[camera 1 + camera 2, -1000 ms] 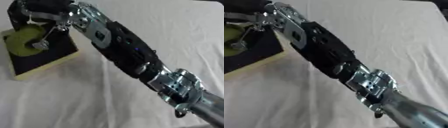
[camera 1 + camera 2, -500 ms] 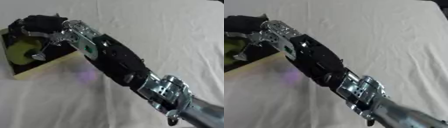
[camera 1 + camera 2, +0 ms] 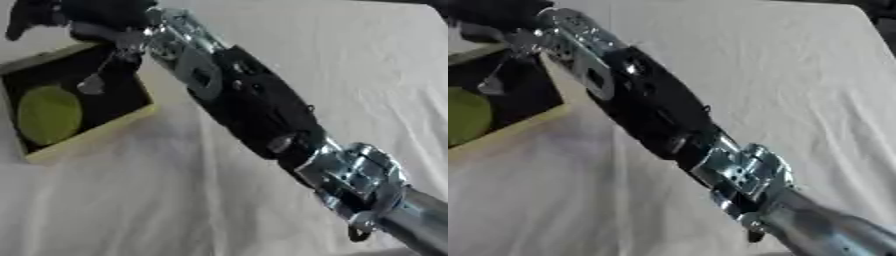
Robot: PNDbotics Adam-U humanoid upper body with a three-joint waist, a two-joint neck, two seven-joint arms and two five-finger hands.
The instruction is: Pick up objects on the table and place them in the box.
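One arm only in the left eye view, the right one, stretched from the lower right corner diagonally up to the upper left, black forearm with silver joints. Right hand (image 3: 83, 17) at the top left edge, dark and blurred, hovering above the far rim of the box (image 3: 96, 137); fingers open or curled, cannot tell. Box in the left part of the frame, pale yellow walls, black inside, lying askew on the white cloth-covered table (image 3: 332, 60). Inside it, toward the lower left of the black floor, a round yellow-green object (image 3: 49, 115), lying flat, apart from the hand. Hanging below the wrist over the box, a thin line with a small grey piece (image 3: 90, 85) at its end. In the right eye view, much the same, shifted left: only the right part of the box at the left edge, the green object cut by the frame edge, hand mostly out of the upper left corner, arm crossing the middle, silver elbow joint near the lower centre.
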